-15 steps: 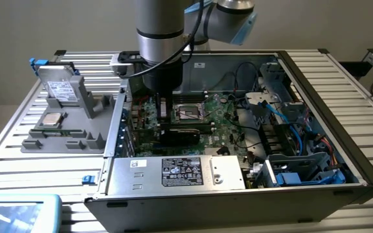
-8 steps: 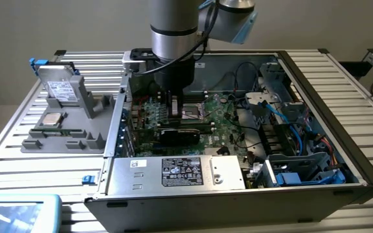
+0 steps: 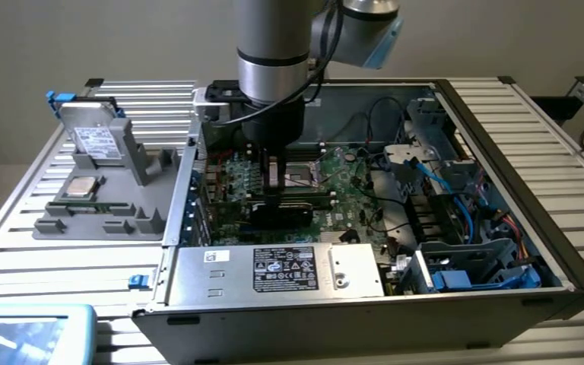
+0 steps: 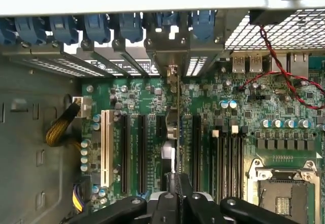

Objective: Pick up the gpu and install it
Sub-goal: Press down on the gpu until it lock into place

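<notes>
- Your gripper [image 4: 175,196] was down inside the open computer case [image 3: 495,251], directly above the motherboard [image 3: 343,209], with its fingers closed on the top edge of the gpu [image 4: 172,132].
- Seen from the wrist, you had the card edge-on: a thin vertical strip running straight away from the fingers toward the rear of the case, so its long axis lay in line with the expansion slots [image 4: 124,150] on the motherboard.
- The card stood upright among those slots, and its silver end bracket [image 4: 172,56] reached the row of rear slot openings under the blue retaining clips [image 4: 132,28].
- Whether the card's bottom edge was fully seated in its slot on the motherboard could not be told; my judgement is that you were at the pressing-in stage of the install, with the card straight below the gripper.
- Beside the card on the motherboard sat the empty memory slots [image 4: 226,163], and beyond them the open CPU socket [image 4: 282,188].
- In the exterior view, the power supply [image 3: 277,270] lay at the near edge of the motherboard, and the grey parts holder [image 3: 109,190] with a hard drive [image 3: 97,141] stood outside the case, well apart from the motherboard toward that view's left.
</notes>
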Robot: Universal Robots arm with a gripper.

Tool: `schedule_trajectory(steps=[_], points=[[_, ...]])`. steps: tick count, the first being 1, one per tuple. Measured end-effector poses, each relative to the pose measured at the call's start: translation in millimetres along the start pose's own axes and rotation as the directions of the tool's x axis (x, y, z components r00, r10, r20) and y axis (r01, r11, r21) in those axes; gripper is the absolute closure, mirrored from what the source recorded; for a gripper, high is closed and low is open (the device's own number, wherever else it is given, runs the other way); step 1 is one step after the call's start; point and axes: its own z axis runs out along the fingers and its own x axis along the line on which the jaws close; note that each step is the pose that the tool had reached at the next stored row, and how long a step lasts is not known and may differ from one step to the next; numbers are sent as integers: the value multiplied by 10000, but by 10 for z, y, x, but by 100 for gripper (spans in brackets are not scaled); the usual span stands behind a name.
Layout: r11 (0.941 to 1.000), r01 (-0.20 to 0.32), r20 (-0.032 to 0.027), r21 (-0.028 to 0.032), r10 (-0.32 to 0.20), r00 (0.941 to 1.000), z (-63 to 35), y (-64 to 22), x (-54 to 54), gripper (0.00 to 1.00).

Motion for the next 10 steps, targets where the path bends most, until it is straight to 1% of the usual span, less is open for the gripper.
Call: schedule_trajectory(steps=[3, 5, 7, 10], points=[[10000, -1, -9, -16, 1, 10000, -136, 4, 10, 88], [10000, 3, -11, -19, -3, 10000, -201, 8, 15, 88], [10000, 5, -9, -36, -5, 10000, -224, 9, 16, 88], [10000, 4, -8, -35, -4, 10000, -224, 9, 16, 88]])
